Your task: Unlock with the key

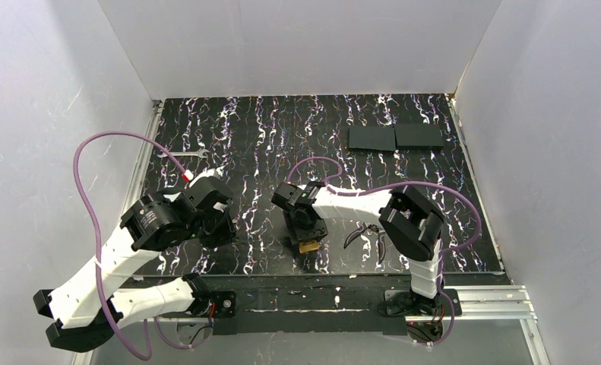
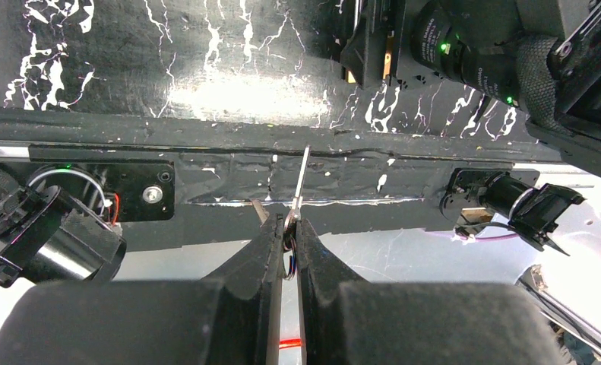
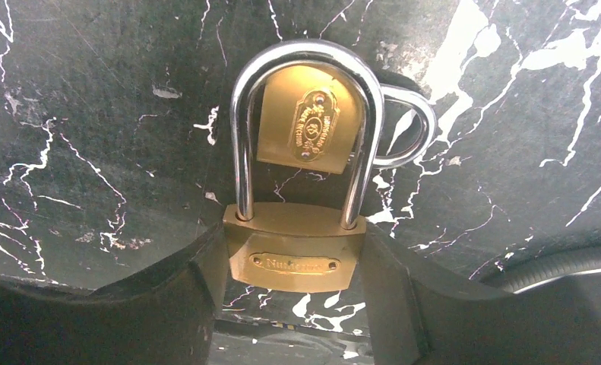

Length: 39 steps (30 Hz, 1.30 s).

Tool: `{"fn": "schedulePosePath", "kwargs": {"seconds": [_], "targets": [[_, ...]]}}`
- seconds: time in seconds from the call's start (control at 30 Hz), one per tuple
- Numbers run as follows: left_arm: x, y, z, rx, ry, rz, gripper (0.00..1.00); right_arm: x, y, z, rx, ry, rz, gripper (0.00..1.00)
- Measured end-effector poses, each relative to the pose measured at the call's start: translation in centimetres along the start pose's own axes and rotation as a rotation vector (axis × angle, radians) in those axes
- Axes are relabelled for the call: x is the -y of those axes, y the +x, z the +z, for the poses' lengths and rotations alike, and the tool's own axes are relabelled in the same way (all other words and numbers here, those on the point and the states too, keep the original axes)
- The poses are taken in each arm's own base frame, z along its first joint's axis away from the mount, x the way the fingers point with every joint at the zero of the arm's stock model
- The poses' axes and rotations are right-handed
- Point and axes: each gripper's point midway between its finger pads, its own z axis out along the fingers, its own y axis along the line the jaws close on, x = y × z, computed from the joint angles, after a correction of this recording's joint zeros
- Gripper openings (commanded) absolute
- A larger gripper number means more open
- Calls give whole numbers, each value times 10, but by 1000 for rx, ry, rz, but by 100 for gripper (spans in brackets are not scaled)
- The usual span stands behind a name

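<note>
Closed left gripper (image 2: 288, 228) pinches the key (image 2: 301, 182), blade jutting forward; right gripper (image 3: 293, 266) clamps padlock (image 3: 293, 243).

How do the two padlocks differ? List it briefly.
The near padlock is clamped between the right gripper's fingers; the far padlock sits beyond them. The near padlock's shackle points up in the right wrist view; the far padlock's points right. Both have brass bodies and silver shackles.
</note>
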Motion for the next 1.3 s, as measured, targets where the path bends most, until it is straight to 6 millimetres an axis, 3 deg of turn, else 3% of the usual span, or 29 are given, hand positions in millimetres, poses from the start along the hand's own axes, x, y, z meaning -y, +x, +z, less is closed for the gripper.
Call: {"fn": "schedulePosePath", "kwargs": {"seconds": [0.1,0.43,0.73,0.8,0.87,1.17,1.3], "targets": [[2,-1,0,4,6,-1,0,1,-1,0,3,1,-2,32],[3,-9,-5,47,33,20,0,4,-6,-14,8,-9,18,26],[20,-28,-24,138,146,78,0,-16,-47,-79,139,-151,99,19],[24,-31,-28,155,165,88,0,-19,-54,-93,155,-189,125,15],[27,-35,-32,173,187,96,0,-22,-61,-105,161,-231,157,1],[37,-46,-49,250,284,149,0,-24,-99,-159,202,-397,347,1],[49,-57,-74,303,359,198,0,-23,-120,-193,245,-474,504,1]]}}
